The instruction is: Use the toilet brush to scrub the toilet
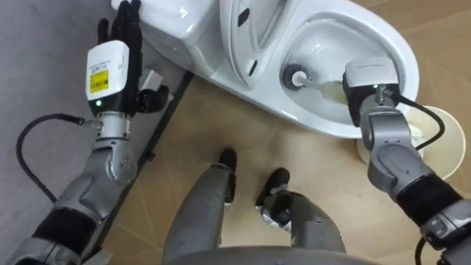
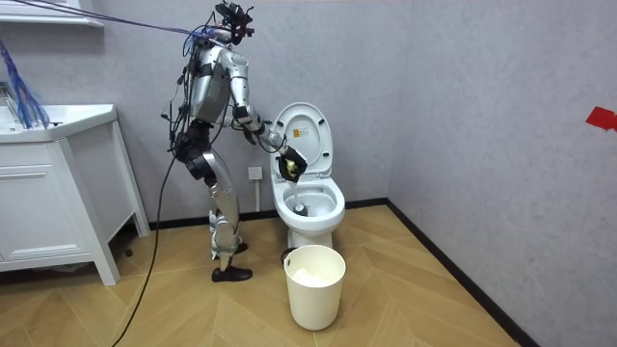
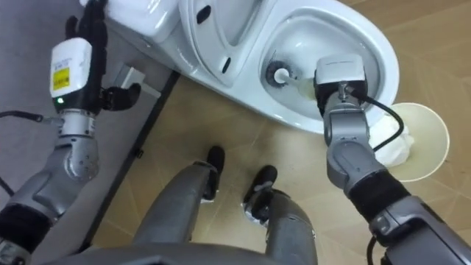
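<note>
Robot stands at toilet [image 1: 390,44], lid up. Right robot hand [image 1: 372,79] clamped on brush [image 1: 296,77], brush head down in bowl. Left robot hand [image 1: 126,33] flat, empty, near tank. Brushing looks under way, not finished.

white toilet [image 1: 403,53], cream bin [image 2: 313,289], tan wood-grain floor [image 1: 221,110]

Toilet [image 3: 221,44] sits across the top of the frame, seat up. The brush [image 3: 278,73] has its round head down in the bowl, just left of the right hand [image 3: 340,73], which hangs over the bowl's near rim. Left hand [image 3: 73,70] is upper left, fingers straight, beside the tank. White bin [image 3: 430,118] at the right edge, in front of the toilet, on wood floor [image 3: 221,125].
</note>
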`<state>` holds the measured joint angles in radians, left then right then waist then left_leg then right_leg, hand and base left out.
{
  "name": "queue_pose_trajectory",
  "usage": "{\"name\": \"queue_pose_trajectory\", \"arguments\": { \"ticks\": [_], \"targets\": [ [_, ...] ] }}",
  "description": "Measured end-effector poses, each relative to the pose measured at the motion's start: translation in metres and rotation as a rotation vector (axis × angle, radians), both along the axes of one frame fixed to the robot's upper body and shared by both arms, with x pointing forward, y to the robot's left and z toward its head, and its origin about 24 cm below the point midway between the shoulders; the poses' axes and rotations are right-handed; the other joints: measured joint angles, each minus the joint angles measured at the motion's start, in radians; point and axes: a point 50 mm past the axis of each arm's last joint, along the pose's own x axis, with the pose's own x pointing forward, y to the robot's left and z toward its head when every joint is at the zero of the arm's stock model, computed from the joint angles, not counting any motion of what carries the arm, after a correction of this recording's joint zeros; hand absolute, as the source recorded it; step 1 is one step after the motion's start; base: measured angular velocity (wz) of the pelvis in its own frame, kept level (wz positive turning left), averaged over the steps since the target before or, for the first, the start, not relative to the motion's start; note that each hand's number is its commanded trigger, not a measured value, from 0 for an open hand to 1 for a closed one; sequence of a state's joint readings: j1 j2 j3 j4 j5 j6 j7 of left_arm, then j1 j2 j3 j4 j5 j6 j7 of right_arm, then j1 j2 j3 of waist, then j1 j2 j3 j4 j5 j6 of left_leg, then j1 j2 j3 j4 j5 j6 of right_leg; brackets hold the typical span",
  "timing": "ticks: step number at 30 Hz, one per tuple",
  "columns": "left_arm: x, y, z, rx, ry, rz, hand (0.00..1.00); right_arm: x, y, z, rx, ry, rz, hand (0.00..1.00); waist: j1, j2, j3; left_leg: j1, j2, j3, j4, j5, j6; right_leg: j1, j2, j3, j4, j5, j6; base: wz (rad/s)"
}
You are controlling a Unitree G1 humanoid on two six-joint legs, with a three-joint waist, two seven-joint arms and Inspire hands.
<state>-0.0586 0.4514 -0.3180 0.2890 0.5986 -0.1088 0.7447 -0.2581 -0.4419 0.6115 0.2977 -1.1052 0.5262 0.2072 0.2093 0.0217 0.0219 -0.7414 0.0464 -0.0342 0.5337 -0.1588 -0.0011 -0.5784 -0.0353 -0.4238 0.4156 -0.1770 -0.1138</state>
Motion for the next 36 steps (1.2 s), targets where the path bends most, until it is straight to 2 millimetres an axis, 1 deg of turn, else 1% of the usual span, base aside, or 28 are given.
{"name": "queue_pose_trajectory", "arguments": {
  "ticks": [3, 5, 7, 9, 10, 11, 12, 13, 14, 15, 16, 18, 19, 20, 22, 23, 24, 26, 29, 30, 34, 35, 36],
  "targets": [
    [0.007, 0.000, 0.014, -0.012, -0.119, 0.008, 0.00, 0.001, -0.003, 0.001, -0.012, 0.002, -0.007, 1.00, 0.011, -0.007, 0.0016, 0.002, 0.001, 0.001, 0.000, 0.000, -0.001, 0.000, 0.000, 0.001, 0.002, -0.001, -0.002, 0.00],
    [0.008, 0.000, 0.018, -0.019, -0.165, 0.018, 0.00, 0.005, -0.006, 0.002, -0.023, -0.008, -0.013, 1.00, 0.012, -0.012, 0.0042, 0.002, 0.000, 0.002, 0.006, 0.000, -0.001, 0.000, -0.001, 0.001, 0.004, -0.001, -0.002, 0.00],
    [0.011, 0.000, 0.024, -0.025, -0.215, 0.017, 0.00, 0.011, -0.012, 0.000, -0.030, -0.017, -0.014, 1.00, 0.019, -0.026, 0.0135, 0.002, -0.001, 0.002, 0.016, 0.000, -0.001, -0.001, -0.003, 0.002, 0.015, -0.003, -0.002, 0.00],
    [0.014, 0.002, 0.035, -0.017, -0.287, 0.020, 0.00, 0.024, -0.019, 0.001, 0.002, -0.027, -0.020, 1.00, 0.021, -0.052, 0.0286, 0.003, -0.004, 0.001, 0.020, 0.000, -0.001, -0.004, -0.007, 0.005, 0.027, -0.012, -0.002, 0.03],
    [0.016, 0.001, 0.038, -0.012, -0.302, 0.017, 0.00, 0.027, -0.023, 0.001, 0.021, -0.027, -0.038, 1.00, 0.022, -0.058, 0.0326, 0.002, -0.005, 0.000, 0.021, 0.000, -0.001, -0.007, -0.009, 0.005, 0.033, -0.014, -0.002, 0.06],
    [0.020, 0.000, 0.043, 0.007, -0.327, 0.007, 0.00, 0.035, -0.029, 0.004, 0.060, -0.029, -0.066, 1.00, 0.027, -0.074, 0.0405, -0.001, -0.006, 0.000, 0.022, 0.000, -0.001, -0.014, -0.012, 0.006, 0.037, -0.017, -0.002, 0.00],
    [0.023, 0.000, 0.049, 0.033, -0.348, -0.003, 0.00, 0.043, -0.033, 0.008, 0.095, -0.033, -0.084, 1.00, 0.030, -0.090, 0.0456, -0.008, -0.006, -0.001, 0.020, 0.001, -0.002, -0.024, -0.013, 0.007, 0.044, -0.018, -0.004, 0.00],
    [0.026, 0.000, 0.052, 0.048, -0.360, -0.008, 0.00, 0.049, -0.039, 0.012, 0.136, -0.039, -0.111, 1.00, 0.030, -0.104, 0.0483, -0.015, -0.007, 0.002, 0.022, 0.001, -0.002, -0.034, -0.017, 0.008, 0.057, -0.020, -0.006, 0.00],
    [0.026, -0.001, 0.053, 0.052, -0.364, -0.012, 0.00, 0.052, -0.041, 0.014, 0.157, -0.043, -0.126, 1.00, 0.031, -0.108, 0.0498, -0.017, -0.007, 0.003, 0.022, 0.001, -0.001, -0.037, -0.018, 0.008, 0.063, -0.020, -0.006, 0.00],
    [0.026, -0.001, 0.053, 0.059, -0.366, -0.015, 0.00, 0.055, -0.046, 0.016, 0.186, -0.050, -0.144, 1.00, 0.028, -0.117, 0.0522, -0.018, -0.008, 0.003, 0.022, 0.002, -0.001, -0.044, -0.026, 0.008, 0.078, -0.024, -0.007, 0.00],
    [0.026, -0.001, 0.052, 0.069, -0.365, -0.017, 0.00, 0.057, -0.049, 0.018, 0.207, -0.052, -0.155, 1.00, 0.024, -0.120, 0.0516, -0.021, -0.008, 0.003, 0.022, 0.003, 0.000, -0.051, -0.031, 0.009, 0.087, -0.026, -0.006, 0.03],
    [0.026, -0.002, 0.052, 0.102, -0.366, -0.029, 0.00, 0.063, -0.064, 0.026, 0.266, -0.080, -0.211, 1.00, 0.013, -0.127, 0.0509, -0.034, -0.018, 0.011, 0.032, 0.006, 0.006, -0.076, -0.047, 0.015, 0.115, -0.034, -0.004, 0.02],
    [0.026, -0.002, 0.052, 0.107, -0.362, -0.031, 0.00, 0.064, -0.067, 0.028, 0.273, -0.091, -0.216, 1.00, 0.011, -0.131, 0.0518, -0.036, -0.021, 0.017, 0.033, 0.007, 0.007, -0.083, -0.051, 0.020, 0.122, -0.035, -0.003, -0.11],
    [0.027, -0.002, 0.051, 0.113, -0.351, -0.028, 0.00, 0.066, -0.069, 0.031, 0.296, -0.107, -0.227, 1.00, 0.011, -0.141, 0.0553, -0.036, -0.022, 0.028, 0.033, 0.008, 0.009, -0.090, -0.052, 0.034, 0.127, -0.036, -0.002, -0.16],
    [0.030, 0.001, 0.047, 0.125, -0.304, -0.020, 0.00, 0.071, -0.070, 0.037, 0.322, -0.127, -0.224, 1.00, -0.010, -0.144, 0.0564, -0.037, -0.026, 0.028, 0.033, 0.011, 0.013, -0.094, -0.057, 0.038, 0.133, -0.037, -0.001, -0.05],
    [0.033, 0.002, 0.045, 0.135, -0.276, -0.023, 0.00, 0.074, -0.071, 0.041, 0.346, -0.147, -0.232, 1.00, -0.027, -0.146, 0.0573, -0.037, -0.027, 0.028, 0.033, 0.013, 0.015, -0.098, -0.065, 0.038, 0.139, -0.042, 0.002, 0.12],
    [0.036, 0.001, 0.044, 0.129, -0.241, -0.025, 0.00, 0.074, -0.073, 0.043, 0.378, -0.172, -0.249, 1.00, -0.039, -0.146, 0.0574, -0.037, -0.029, 0.029, 0.037, 0.014, 0.016, -0.099, -0.069, 0.038, 0.146, -0.045, 0.004, 0.09],
    [0.040, 0.001, 0.042, 0.133, -0.191, -0.023, 0.00, 0.074, -0.075, 0.044, 0.426, -0.195, -0.279, 1.00, -0.051, -0.146, 0.0575, -0.038, -0.031, 0.031, 0.038, 0.015, 0.018, -0.100, -0.072, 0.039, 0.148, -0.045, 0.004, 0.00],
    [0.040, -0.002, 0.036, 0.147, -0.125, -0.044, 0.00, 0.071, -0.083, 0.041, 0.506, -0.216, -0.349, 1.00, -0.067, -0.146, 0.0576, -0.035, -0.038, 0.037, 0.036, 0.019, 0.024, -0.105, -0.083, 0.041, 0.161, -0.048, 0.007, 0.00],
    [0.040, -0.003, 0.034, 0.154, -0.101, -0.051, 0.00, 0.070, -0.086, 0.041, 0.529, -0.225, -0.371, 1.00, -0.070, -0.145, 0.0579, -0.035, -0.038, 0.037, 0.036, 0.019, 0.025, -0.106, -0.084, 0.043, 0.160, -0.047, 0.008, -0.03],
    [0.041, -0.004, 0.030, 0.168, -0.038, -0.069, 0.00, 0.069, -0.089, 0.039, 0.531, -0.238, -0.386, 1.00, -0.072, -0.143, 0.0593, -0.036, -0.038, 0.039, 0.035, 0.019, 0.027, -0.106, -0.084, 0.043, 0.160, -0.044, 0.010, 0.00],
    [0.042, -0.004, 0.030, 0.171, -0.031, -0.068, 0.00, 0.069, -0.089, 0.040, 0.530, -0.243, -0.386, 1.00, -0.072, -0.140, 0.0597, -0.037, -0.038, 0.039, 0.033, 0.018, 0.028, -0.106, -0.084, 0.043, 0.160, -0.044, 0.011, 0.00],
    [0.043, -0.005, 0.031, 0.173, -0.025, -0.072, 0.00, 0.069, -0.090, 0.040, 0.528, -0.245, -0.387, 1.00, -0.071, -0.133, 0.0605, -0.037, -0.038, 0.040, 0.031, 0.018, 0.028, -0.105, -0.084, 0.043, 0.160, -0.043, 0.011, 0.03]
  ]
}}
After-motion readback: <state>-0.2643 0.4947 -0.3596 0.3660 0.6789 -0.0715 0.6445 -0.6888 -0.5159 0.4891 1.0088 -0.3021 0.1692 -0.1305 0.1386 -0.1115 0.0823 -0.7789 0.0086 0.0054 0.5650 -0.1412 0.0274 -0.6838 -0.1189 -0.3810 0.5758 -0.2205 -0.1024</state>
